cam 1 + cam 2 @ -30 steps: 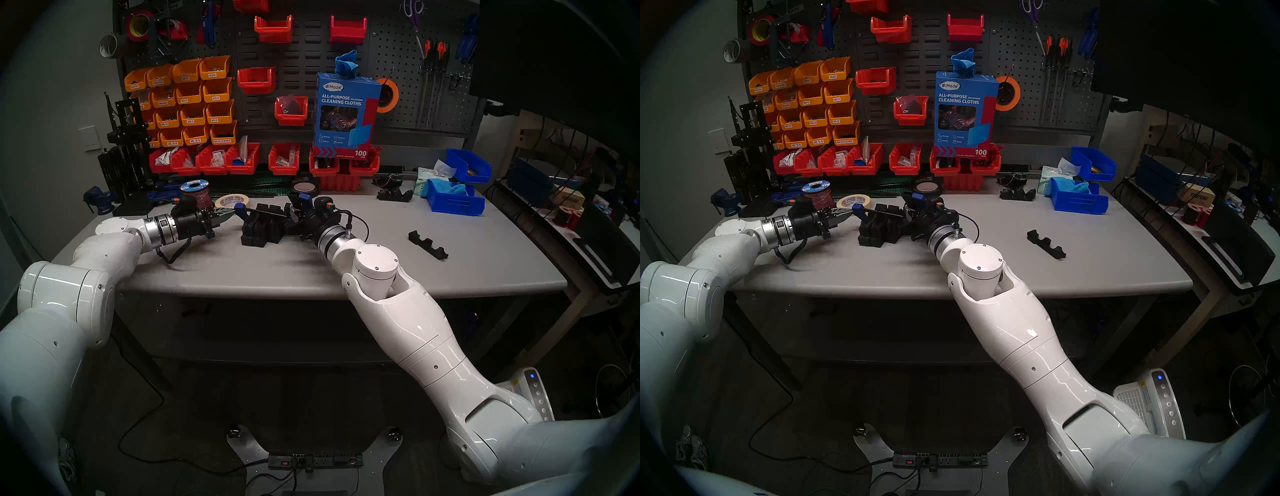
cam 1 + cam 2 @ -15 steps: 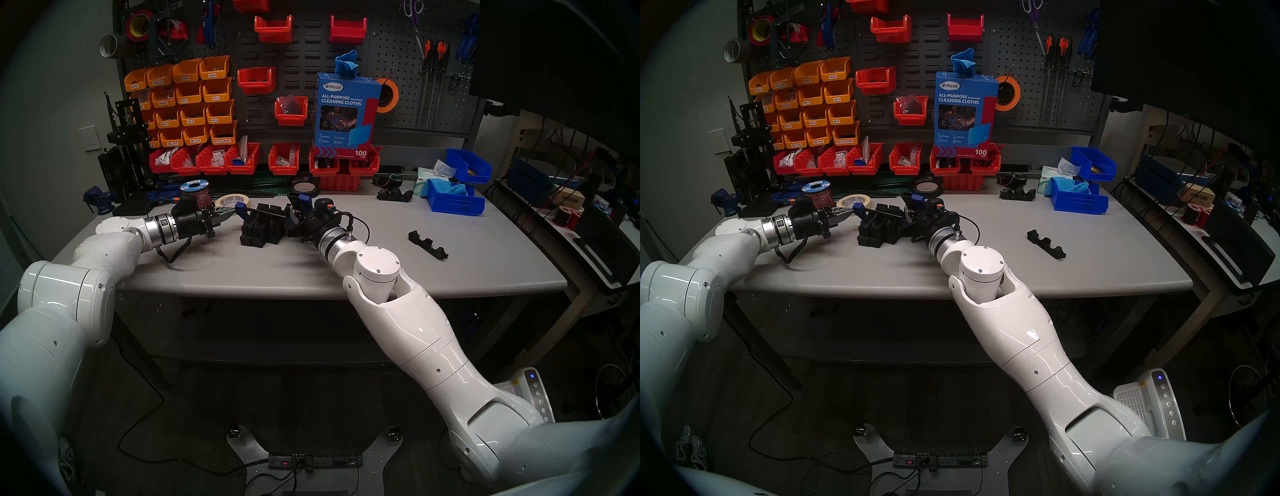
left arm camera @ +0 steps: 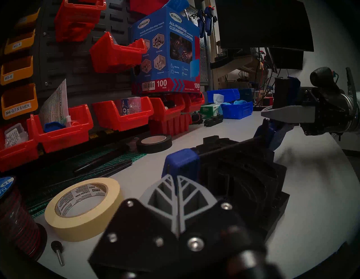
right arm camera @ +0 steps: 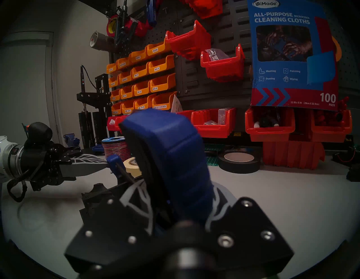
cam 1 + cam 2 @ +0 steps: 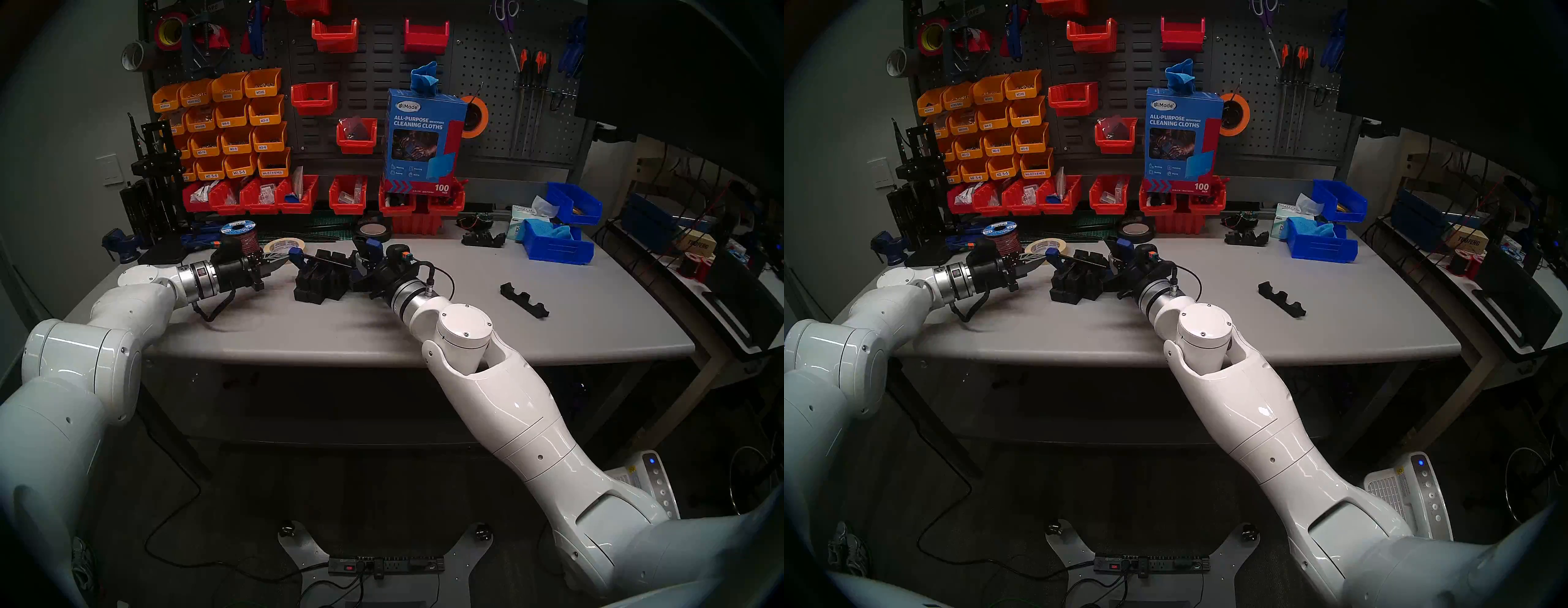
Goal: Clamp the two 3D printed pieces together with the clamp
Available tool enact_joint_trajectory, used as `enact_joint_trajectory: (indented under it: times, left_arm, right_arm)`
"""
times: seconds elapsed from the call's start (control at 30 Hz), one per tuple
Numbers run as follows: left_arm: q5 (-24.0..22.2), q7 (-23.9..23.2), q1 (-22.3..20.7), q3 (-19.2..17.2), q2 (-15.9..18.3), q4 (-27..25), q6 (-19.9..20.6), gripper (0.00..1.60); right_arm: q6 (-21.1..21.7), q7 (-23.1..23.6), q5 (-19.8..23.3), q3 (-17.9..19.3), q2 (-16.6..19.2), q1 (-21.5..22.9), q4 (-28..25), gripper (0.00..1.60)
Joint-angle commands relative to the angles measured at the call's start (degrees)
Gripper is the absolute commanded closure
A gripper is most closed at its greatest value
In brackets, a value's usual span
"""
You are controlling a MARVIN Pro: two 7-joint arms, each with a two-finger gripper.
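Observation:
The two black 3D printed pieces (image 5: 318, 282) stand side by side on the table (image 5: 466, 335), left of centre. The clamp's thin black bar (image 5: 326, 260) lies across their tops. Its blue end jaw (image 5: 297, 256) sits at their left side and its blue-and-black handle (image 4: 171, 155) at their right. My right gripper (image 5: 360, 265) is shut on that handle, with a finger (image 4: 136, 194) on either side. My left gripper (image 3: 176, 180) is shut and empty. Its tips are right at the end jaw (image 3: 182, 163); whether they touch it I cannot tell.
A masking tape roll (image 5: 284, 245), a red-black wire spool (image 5: 239, 235) and a loose screw (image 3: 58, 253) lie by my left gripper. A black tape roll (image 5: 373, 230) sits behind the clamp. A low notched black strip (image 5: 524, 300) and blue bins (image 5: 555, 244) are to the right.
My right wrist has turned and its elbow has shifted slightly right, with the fingers closing a little more on the handle. The left gripper and the pieces have stayed put.

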Motion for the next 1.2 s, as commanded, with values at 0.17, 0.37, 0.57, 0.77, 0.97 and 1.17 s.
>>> enact_joint_trajectory:
  times: [0.17,0.37,0.57,0.77,0.97,1.17]
  left_arm:
    - [-0.3,-2.0,-2.4,0.0,-1.7,-1.2,0.0,1.6]
    - [-0.3,-2.2,-2.5,-0.1,-1.7,-1.1,0.0,1.6]
    - [-0.2,-2.8,-2.6,-0.2,-1.7,-0.8,0.0,1.6]
    - [-0.1,-3.2,-2.8,-0.4,-1.8,-0.6,-0.1,1.6]
    - [0.0,-3.5,-2.9,-0.6,-1.8,-0.4,-0.1,1.6]
    - [0.0,-3.6,-2.9,-0.6,-1.8,-0.3,-0.1,1.6]
  right_arm:
    - [0.0,-0.2,0.1,0.3,-0.2,1.2,-2.6,1.6]
    - [0.3,-0.7,0.2,1.0,0.3,1.2,-2.6,0.0]
    - [0.5,-1.0,0.3,1.2,0.5,0.9,-2.6,0.0]
    - [0.6,-1.4,0.4,1.2,0.5,0.8,-2.6,0.0]
    - [0.5,-1.7,0.5,1.4,0.6,0.8,-2.4,0.0]
    - [0.6,-2.0,0.4,1.7,0.8,0.7,-2.5,0.0]
